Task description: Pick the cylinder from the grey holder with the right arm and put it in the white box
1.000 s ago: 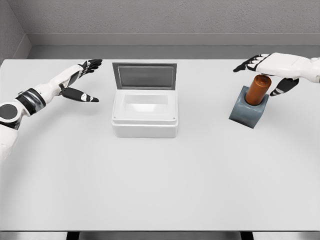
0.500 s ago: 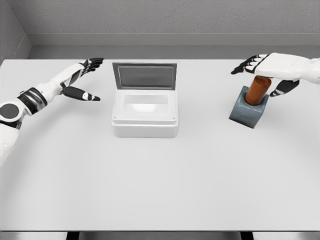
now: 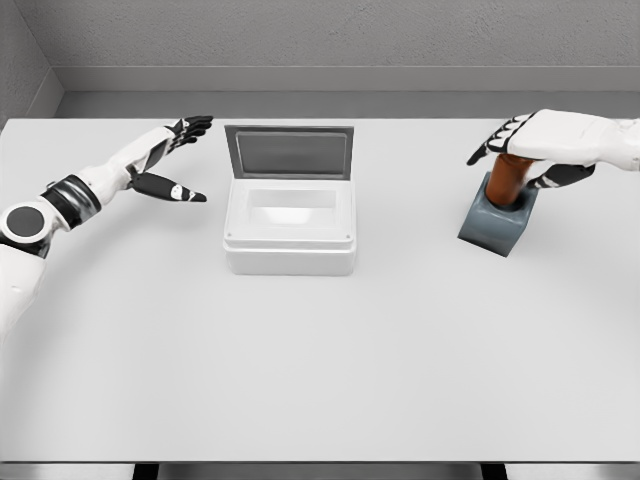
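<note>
A brown-orange cylinder (image 3: 505,181) stands upright in the dark grey holder (image 3: 497,226) at the right of the white table. My right hand (image 3: 522,158) lies right over the cylinder's top and hides it. Its fingers (image 3: 490,146) reach out to the left and the thumb (image 3: 563,178) sits beside the cylinder on the right, so the hand is open and nothing is grasped. The white box (image 3: 290,228) stands at centre left with its lid (image 3: 289,152) raised at the back. My left hand (image 3: 172,160) hovers open, left of the box.
The table (image 3: 320,360) runs to a grey back wall, with its front edge at the bottom of the view. The box and the holder are about 100 px apart.
My right hand has dropped onto the cylinder's top and now covers it, with the thumb drawn in closer. The left hand has drifted slightly up and to the right.
</note>
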`<action>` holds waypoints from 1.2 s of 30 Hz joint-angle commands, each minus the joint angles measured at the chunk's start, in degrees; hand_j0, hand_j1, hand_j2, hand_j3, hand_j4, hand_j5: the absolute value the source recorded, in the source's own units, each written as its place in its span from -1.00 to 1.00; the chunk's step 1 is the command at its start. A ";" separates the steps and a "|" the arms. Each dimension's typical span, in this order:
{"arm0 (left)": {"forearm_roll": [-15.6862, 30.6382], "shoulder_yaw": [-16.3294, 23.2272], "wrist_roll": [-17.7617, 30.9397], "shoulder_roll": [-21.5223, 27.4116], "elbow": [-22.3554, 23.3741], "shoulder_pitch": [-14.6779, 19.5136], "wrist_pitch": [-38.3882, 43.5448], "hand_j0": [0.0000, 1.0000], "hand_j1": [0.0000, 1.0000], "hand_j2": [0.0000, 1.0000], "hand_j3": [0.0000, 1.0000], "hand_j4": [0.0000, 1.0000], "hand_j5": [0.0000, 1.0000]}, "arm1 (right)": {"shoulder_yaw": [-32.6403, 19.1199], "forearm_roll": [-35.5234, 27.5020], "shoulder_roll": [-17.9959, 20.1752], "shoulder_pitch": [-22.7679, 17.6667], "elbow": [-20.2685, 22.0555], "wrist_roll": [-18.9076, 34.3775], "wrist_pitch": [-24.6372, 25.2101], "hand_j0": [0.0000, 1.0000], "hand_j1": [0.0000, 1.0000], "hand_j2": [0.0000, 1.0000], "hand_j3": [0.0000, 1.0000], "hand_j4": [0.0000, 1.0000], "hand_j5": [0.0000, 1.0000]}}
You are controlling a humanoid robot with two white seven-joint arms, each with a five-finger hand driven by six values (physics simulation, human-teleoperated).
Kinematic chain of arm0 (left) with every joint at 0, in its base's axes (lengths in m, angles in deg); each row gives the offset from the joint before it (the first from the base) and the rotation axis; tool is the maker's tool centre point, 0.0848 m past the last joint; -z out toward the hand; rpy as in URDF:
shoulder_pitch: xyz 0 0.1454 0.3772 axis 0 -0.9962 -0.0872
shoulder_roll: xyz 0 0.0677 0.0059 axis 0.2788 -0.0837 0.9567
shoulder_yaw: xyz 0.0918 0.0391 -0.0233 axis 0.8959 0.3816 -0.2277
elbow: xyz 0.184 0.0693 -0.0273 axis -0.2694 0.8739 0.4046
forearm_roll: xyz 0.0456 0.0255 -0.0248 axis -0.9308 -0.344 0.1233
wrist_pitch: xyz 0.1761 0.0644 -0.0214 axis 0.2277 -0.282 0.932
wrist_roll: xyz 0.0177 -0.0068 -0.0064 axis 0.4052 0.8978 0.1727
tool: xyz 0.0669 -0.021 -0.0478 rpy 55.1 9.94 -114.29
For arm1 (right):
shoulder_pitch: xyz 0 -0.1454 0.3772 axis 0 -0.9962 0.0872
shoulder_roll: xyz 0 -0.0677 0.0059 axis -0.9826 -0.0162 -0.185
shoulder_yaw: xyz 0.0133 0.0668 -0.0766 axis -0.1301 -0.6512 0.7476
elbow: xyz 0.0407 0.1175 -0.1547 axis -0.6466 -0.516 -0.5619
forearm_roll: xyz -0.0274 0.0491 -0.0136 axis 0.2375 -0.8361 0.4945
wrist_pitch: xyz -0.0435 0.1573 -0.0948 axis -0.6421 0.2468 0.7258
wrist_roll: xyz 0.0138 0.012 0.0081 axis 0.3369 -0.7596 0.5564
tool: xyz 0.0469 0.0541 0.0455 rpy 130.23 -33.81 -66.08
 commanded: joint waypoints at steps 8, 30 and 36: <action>0.30 0.02 0.00 -0.10 -0.04 0.00 0.12 1.00 1.00 1.00 1.00 1.00 1.00 | 1.28 -0.28 0.34 -0.70 -0.04 -0.02 0.15 -0.09 -0.09 -0.09 -0.09 -0.09 -0.09; 0.39 0.02 0.00 -0.01 -0.22 0.26 0.04 1.00 1.00 1.00 1.00 1.00 1.00 | 1.37 -0.99 2.97 0.35 2.86 -0.02 0.15 -0.28 -0.28 -0.28 -0.28 -0.28 -0.28; 0.39 -0.16 0.00 -0.01 -0.22 0.26 0.04 1.00 1.00 1.00 1.00 1.00 1.00 | 1.28 -1.16 3.50 0.79 4.61 -0.02 0.15 -0.29 -0.29 -0.29 -0.29 -0.29 -0.29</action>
